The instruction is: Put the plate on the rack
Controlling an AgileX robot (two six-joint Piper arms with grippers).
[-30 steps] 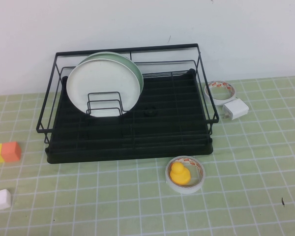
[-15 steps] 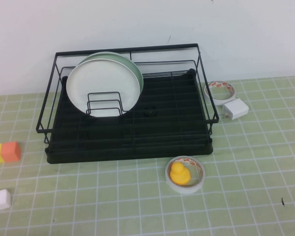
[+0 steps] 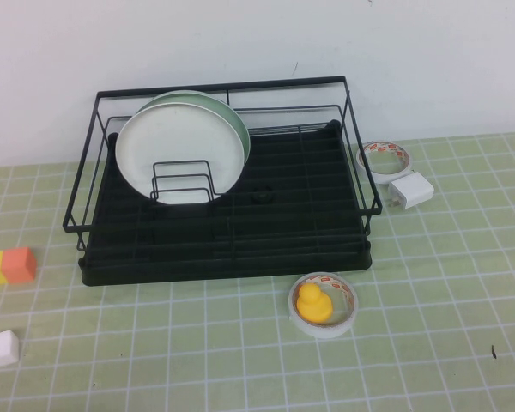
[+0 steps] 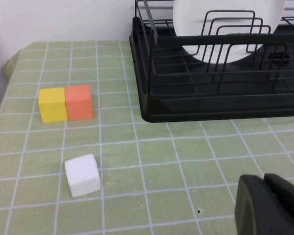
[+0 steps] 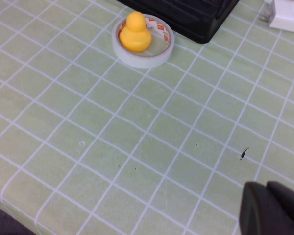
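Note:
The white plate (image 3: 178,153) stands upright in the wire dividers at the left of the black rack (image 3: 240,253), just in front of a pale mint-green plate (image 3: 227,112). The left wrist view shows the white plate (image 4: 225,24) and the rack (image 4: 210,110) too. Neither arm shows in the high view. My left gripper (image 4: 265,182) is shut and empty, high over the mat in front of the rack's left corner. My right gripper (image 5: 267,188) is shut and empty over the mat, nearer than the duck.
A yellow duck (image 3: 312,302) sits inside a tape roll (image 3: 324,305) in front of the rack. Another tape roll (image 3: 384,159) and a white charger (image 3: 410,190) lie to the rack's right. A yellow-orange block (image 3: 9,266) and a white cube (image 3: 2,348) lie at left.

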